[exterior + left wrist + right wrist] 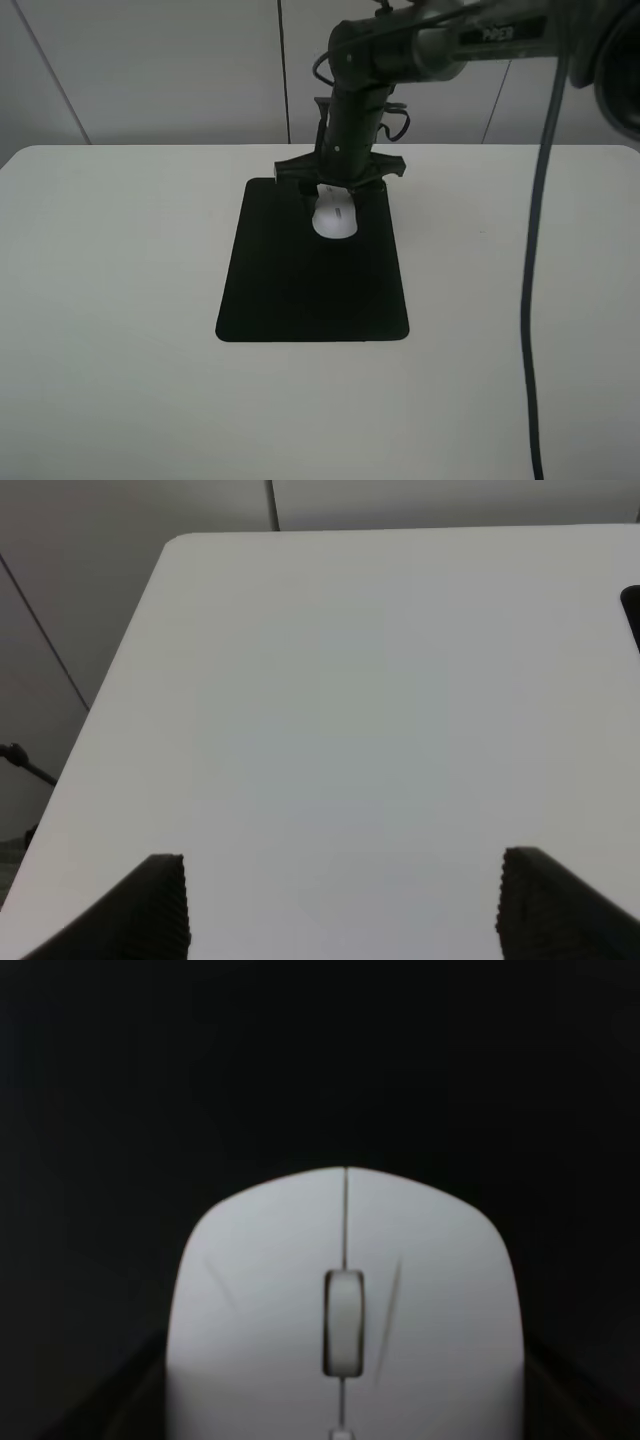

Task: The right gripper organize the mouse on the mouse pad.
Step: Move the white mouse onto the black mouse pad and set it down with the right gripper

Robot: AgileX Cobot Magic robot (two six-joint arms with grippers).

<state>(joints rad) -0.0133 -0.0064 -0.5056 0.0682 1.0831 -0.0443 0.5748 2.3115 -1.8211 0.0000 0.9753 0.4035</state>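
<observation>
Exterior high view takes in the whole white table [120, 300], with the black mouse pad [310, 290] lying flat near its middle and the white mouse [334, 222] held just above the pad toward the pad's 12 o'clock edge, well inside the border. The dark arm [430, 45] comes in from about 1 o'clock, and the right gripper [338, 192] hangs straight down over the mouse's far end, so this view hides the fingertips. A black cable [535, 300] droops down the 3 o'clock side. The right wrist view gives what the high camera cannot: the mouse close up over the black pad, its grey scroll wheel [343, 1322] and centre seam plain, with dim dark fingers [120, 1400] standing at either flank of the shell. They sit right against its sides, about a mouse-width apart, and hold it between them. The left wrist view alone shows the left gripper [350, 910]: its ridged fingers [160, 905] are spread wide over bare tabletop with nothing between them, and a dark corner of the mouse pad [632, 610] just shows, well apart from them.
</observation>
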